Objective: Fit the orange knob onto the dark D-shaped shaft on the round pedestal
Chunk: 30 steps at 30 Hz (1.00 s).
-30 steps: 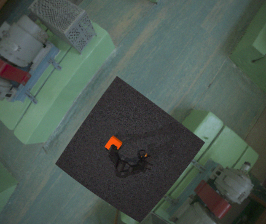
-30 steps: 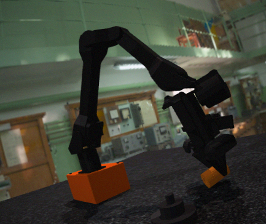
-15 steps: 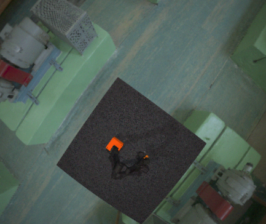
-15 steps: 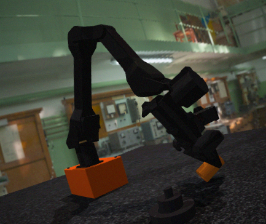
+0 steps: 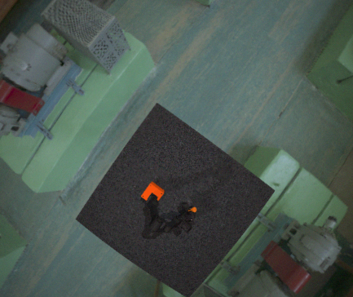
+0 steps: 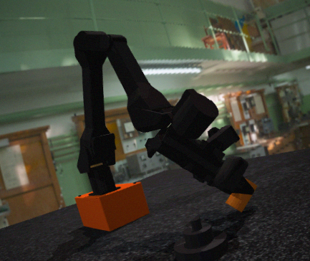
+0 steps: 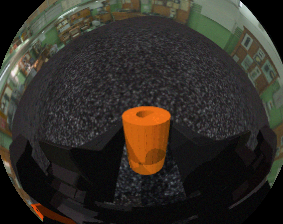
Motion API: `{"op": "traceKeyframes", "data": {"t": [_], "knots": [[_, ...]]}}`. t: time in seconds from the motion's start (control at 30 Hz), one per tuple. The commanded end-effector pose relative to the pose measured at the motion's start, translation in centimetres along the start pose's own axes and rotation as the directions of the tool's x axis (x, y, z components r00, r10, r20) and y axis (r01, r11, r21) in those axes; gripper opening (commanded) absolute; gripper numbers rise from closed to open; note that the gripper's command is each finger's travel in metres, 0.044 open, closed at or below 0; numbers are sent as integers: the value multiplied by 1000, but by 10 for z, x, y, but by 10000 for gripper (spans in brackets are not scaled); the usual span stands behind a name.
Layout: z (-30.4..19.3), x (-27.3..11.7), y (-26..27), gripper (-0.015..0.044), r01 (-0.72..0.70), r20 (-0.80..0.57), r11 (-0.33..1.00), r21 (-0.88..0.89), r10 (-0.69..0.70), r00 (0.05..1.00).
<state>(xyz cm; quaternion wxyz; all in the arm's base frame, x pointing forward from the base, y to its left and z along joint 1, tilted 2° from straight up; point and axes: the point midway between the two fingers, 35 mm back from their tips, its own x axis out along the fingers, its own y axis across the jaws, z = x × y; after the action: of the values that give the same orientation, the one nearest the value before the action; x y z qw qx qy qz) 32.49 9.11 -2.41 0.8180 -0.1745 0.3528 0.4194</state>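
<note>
The orange knob is between the fingertips of my gripper, which is shut on it. In the exterior view the arm slopes down to the right and the knob is tilted, low over the dark mat; any gap beneath it is hard to judge. The wrist view shows the knob's end face with a hole in it, one dark finger on each side. The round pedestal stands in the foreground of the exterior view, with its dark shaft upright and bare. The knob is apart from it, behind and to its right. The shaft's flat side cannot be made out.
The arm rises from an orange base block, left of the pedestal in the exterior view. Both stand on the dark square mat. Green workbenches and machines appear beyond the mat's edges.
</note>
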Motion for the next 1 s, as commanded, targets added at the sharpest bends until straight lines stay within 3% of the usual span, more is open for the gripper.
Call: {"op": "traceKeyframes", "data": {"t": [0.0, 0.77, 0.93, 0.97], "knots": [[-4, -4, 0, 179, 0, 70, 1000, -5, 0, 998], [-25, -15, 1, 179, -1, 412, 1000, -4, 2, 911], [-23, -16, 1, 179, 0, 358, 1000, -4, 2, 934], [-23, -14, 1, 205, -5, 380, 1000, -2, 5, 925]]}}
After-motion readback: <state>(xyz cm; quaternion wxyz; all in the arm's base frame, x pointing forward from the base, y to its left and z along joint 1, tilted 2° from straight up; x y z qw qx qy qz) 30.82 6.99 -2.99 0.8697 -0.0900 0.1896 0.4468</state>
